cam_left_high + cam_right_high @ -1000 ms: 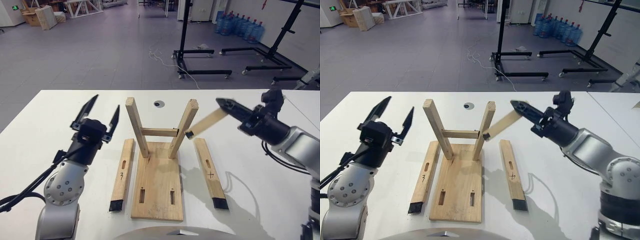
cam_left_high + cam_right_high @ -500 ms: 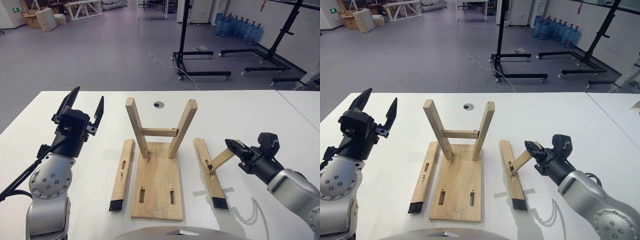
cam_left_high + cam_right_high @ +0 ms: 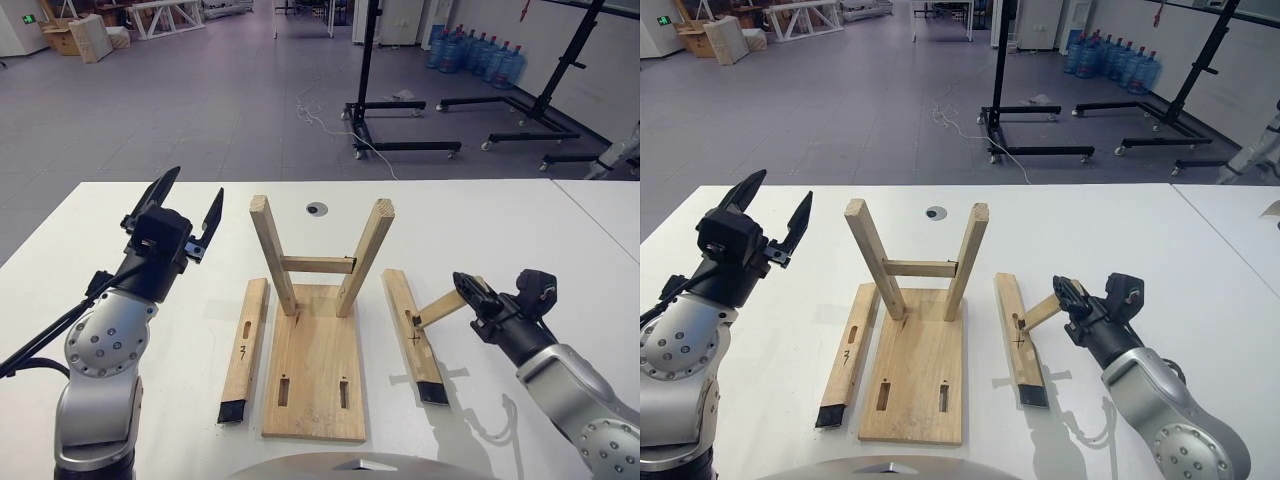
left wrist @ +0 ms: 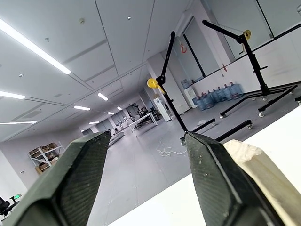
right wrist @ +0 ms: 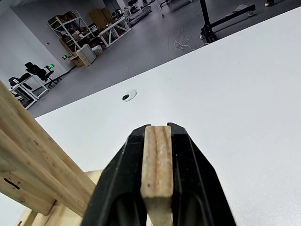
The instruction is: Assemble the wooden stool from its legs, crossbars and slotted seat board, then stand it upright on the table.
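Observation:
The slotted seat board [image 3: 314,375] lies flat on the white table [image 3: 120,215]. Two legs [image 3: 272,252] [image 3: 366,256] stand in its far slots, joined by a crossbar [image 3: 318,265]. A loose leg [image 3: 245,348] lies left of the board, and another loose leg [image 3: 411,335] lies right of it. My right gripper [image 3: 466,291] is low over the table, shut on a second crossbar [image 3: 438,308] [image 5: 156,165] whose free end rests at the right leg's slot. My left gripper [image 3: 194,186] [image 4: 146,136] is open in the air, left of the upright legs, with nothing in it.
A small round hole [image 3: 318,209] sits in the table behind the stool parts. A second white table [image 3: 610,205] adjoins at the right. Black rolling stands [image 3: 400,120] and water bottles [image 3: 480,50] are on the floor beyond.
My right gripper has come down from beside the upright leg, bringing its crossbar's end to the right loose leg, which has shifted slightly. My left gripper swung left, then back toward the stool.

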Controlling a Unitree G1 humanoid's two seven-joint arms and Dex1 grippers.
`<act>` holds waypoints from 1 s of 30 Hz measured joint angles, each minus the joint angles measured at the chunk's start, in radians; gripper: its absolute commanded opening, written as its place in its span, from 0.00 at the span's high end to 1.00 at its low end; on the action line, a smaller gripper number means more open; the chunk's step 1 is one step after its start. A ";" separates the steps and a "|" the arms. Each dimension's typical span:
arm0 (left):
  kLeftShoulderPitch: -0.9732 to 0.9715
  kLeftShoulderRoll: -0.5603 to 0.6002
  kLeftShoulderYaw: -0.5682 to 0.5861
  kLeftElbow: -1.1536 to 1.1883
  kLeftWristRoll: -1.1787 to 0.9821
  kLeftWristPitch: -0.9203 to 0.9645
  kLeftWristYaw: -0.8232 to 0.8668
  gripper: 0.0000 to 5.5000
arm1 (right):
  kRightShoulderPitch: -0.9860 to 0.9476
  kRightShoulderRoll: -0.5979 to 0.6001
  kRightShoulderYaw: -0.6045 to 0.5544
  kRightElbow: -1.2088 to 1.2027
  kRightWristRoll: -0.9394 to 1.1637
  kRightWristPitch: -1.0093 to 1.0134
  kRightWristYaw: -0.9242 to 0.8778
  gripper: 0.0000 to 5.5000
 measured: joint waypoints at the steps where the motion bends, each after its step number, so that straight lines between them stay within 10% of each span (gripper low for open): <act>1: 0.000 0.000 -0.001 0.001 0.000 0.000 0.000 0.47 | -0.020 0.000 0.003 -0.010 0.015 0.003 -0.026 0.93; 30: -0.013 0.018 -0.037 0.035 -0.013 -0.010 -0.010 0.47 | -0.081 0.013 0.053 0.012 -0.046 0.045 -0.084 0.93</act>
